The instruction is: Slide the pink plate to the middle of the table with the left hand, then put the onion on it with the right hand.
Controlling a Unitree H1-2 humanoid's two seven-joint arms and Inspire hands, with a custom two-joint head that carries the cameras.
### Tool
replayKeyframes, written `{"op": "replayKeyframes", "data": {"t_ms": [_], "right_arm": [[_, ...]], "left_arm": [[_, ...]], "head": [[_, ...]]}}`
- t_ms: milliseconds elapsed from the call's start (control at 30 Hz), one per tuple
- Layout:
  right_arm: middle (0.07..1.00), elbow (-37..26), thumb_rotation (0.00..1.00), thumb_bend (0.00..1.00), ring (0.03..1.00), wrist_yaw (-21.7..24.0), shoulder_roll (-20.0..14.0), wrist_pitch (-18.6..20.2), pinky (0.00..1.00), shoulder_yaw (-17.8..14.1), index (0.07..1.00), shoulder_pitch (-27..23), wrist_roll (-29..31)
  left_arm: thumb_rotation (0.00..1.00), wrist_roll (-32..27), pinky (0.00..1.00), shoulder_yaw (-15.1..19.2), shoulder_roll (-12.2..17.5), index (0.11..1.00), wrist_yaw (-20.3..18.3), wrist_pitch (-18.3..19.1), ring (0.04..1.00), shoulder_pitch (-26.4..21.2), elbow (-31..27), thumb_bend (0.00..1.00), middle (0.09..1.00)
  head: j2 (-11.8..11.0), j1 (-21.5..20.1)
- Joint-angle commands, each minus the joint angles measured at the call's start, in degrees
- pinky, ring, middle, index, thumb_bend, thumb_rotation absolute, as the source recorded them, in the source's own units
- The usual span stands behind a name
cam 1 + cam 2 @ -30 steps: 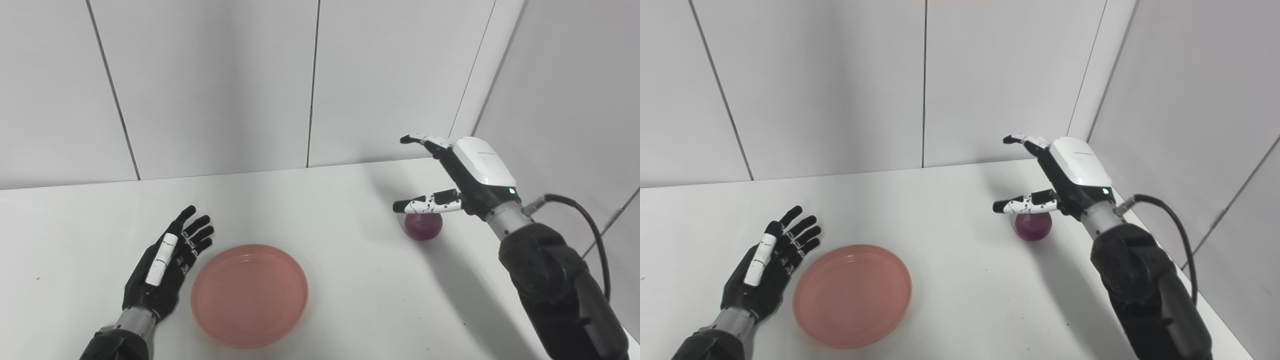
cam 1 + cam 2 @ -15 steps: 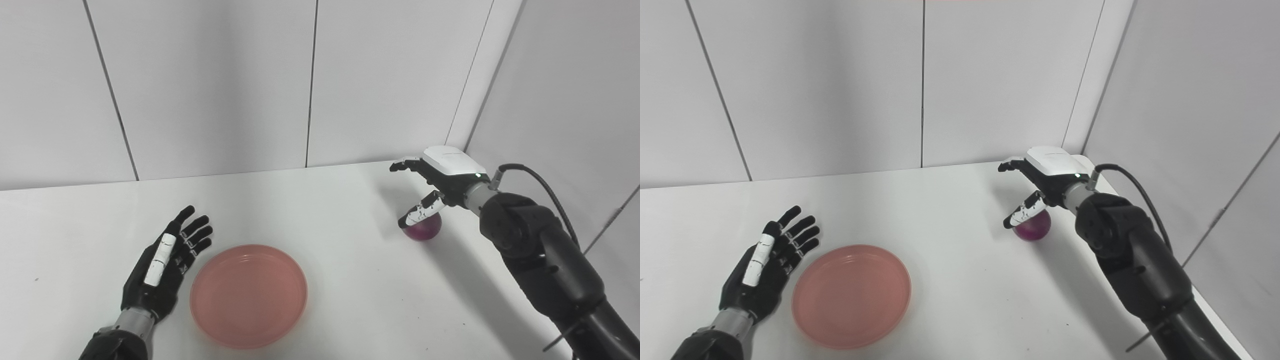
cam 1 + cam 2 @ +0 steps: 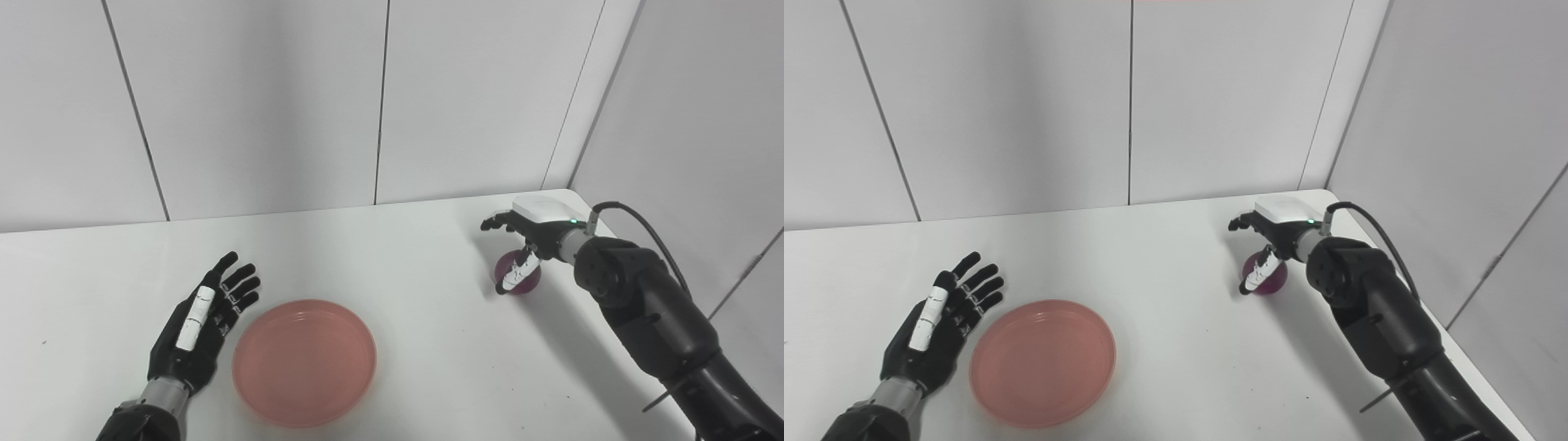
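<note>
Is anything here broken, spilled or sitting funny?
Nothing stands out. The pink plate lies flat and whole on the white table, the left robot hand rests open beside it, and the right robot hand is open over the purple onion, which looks intact. No spills show.

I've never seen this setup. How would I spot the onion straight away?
Start at the white table and go to its far right corner, where the two walls meet. There the right hand hangs over a small round thing: the onion. It is dark purple and ball-shaped, unlike the flat pink plate lying near the left hand.
</note>
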Motion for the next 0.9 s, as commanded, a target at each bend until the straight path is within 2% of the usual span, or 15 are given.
{"op": "replayKeyframes", "data": {"t_ms": [0, 200, 533, 867], "right_arm": [[0.858, 0.2, 0.21, 1.00, 0.836, -1.2, -1.6, 0.7, 0.62, -0.5, 0.836, -2.5, -1.0], [0.865, 2.2, 0.25, 1.00, 0.854, -1.6, -2.8, -0.6, 0.65, 0.8, 0.838, -2.7, -2.4], [0.875, 3.5, 0.27, 1.00, 0.890, -0.5, -3.6, -0.6, 0.70, 2.8, 0.846, -2.6, -4.3], [0.864, 2.2, 0.28, 1.00, 0.871, 2.2, -3.3, 1.5, 0.69, 2.2, 0.836, -2.3, -2.6]], "left_arm": [[0.66, 1.3, 0.88, -0.2, 0.9, 0.885, 1.1, 3.4, 0.850, 3.5, 3.2, 0.81, 0.845], [0.66, 1.1, 0.87, -0.2, 0.9, 0.881, 1.3, 3.9, 0.849, 3.7, 2.8, 0.80, 0.841], [0.66, 1.4, 0.88, -0.4, 1.0, 0.884, 1.4, 3.9, 0.851, 3.8, 2.6, 0.81, 0.851], [0.67, 1.3, 0.89, -0.5, 1.1, 0.894, 1.5, 4.4, 0.859, 3.9, 2.2, 0.79, 0.856]], "head": [[0.1, 0.0], [0.4, 0.1], [0.4, 0.2], [0.6, 0.1]]}}
